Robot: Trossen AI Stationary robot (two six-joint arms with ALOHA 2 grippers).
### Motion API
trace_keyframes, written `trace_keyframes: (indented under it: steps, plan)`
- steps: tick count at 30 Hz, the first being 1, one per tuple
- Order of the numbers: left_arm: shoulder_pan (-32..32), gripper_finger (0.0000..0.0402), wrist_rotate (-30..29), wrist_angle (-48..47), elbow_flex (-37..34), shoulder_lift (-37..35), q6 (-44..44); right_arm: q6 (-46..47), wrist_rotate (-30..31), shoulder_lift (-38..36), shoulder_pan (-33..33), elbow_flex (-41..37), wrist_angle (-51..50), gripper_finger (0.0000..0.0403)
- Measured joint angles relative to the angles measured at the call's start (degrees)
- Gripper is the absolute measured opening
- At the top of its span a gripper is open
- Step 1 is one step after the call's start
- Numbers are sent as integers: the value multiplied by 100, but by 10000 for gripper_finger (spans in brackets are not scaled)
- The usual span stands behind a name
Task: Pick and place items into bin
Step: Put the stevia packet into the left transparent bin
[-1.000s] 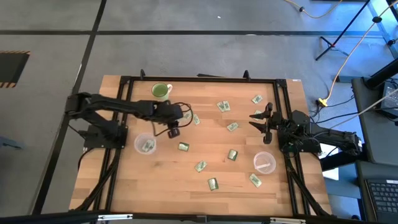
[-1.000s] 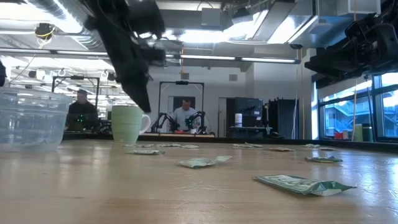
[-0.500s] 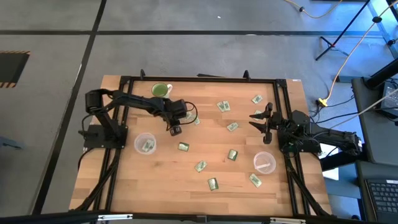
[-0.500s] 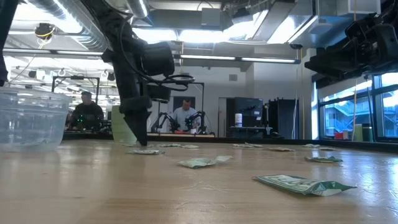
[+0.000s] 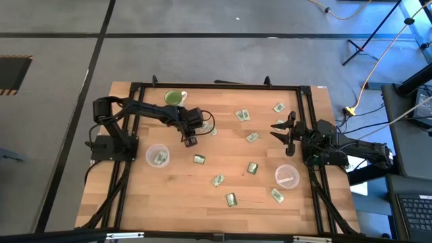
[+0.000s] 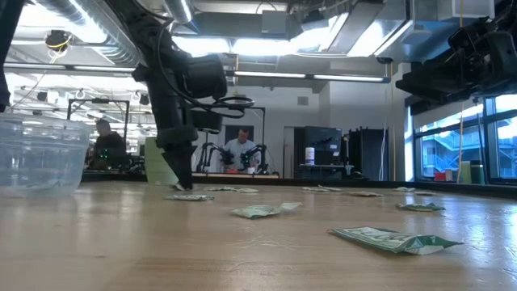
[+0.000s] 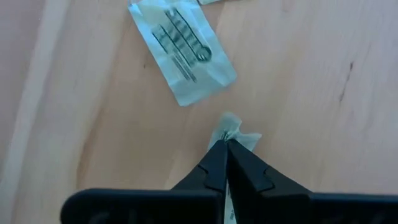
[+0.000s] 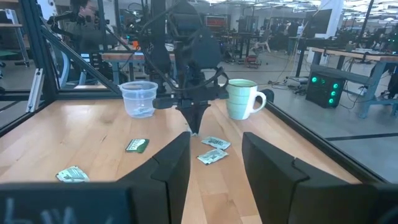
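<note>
High view lays out the whole worktop (image 5: 169, 202): the left claw (image 5: 190, 141) is down near the far left, close by the green mug (image 5: 175, 98), with packets (image 5: 252, 137) scattered across the wood and one already lying in the clear tub (image 5: 157, 156) on the left. A second tub (image 5: 287, 176) sits near the right claw (image 5: 281, 126), which waits at the right edge with its fingers apart.

Only the left wrist view shows the grip itself: the left claw (image 7: 226, 144) is clenched on the crumpled corner of a packet (image 7: 239, 135) against the wood, a second packet (image 7: 182, 51) lying flat just beyond it.

Low view adds that its tip (image 6: 182, 182) reaches down to the worktop, and that people sit in the room behind.
</note>
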Motion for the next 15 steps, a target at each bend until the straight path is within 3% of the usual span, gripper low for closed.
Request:
trace_keyframes:
  steps: [7,15]
  plan:
    - [-95,3,423,-227,-21,-646,-103,-2,0,0,2,-2,0,149]
    - [-568,3,403,-656,-17,-1908,-755,-2,0,-1,1,0,0,149]
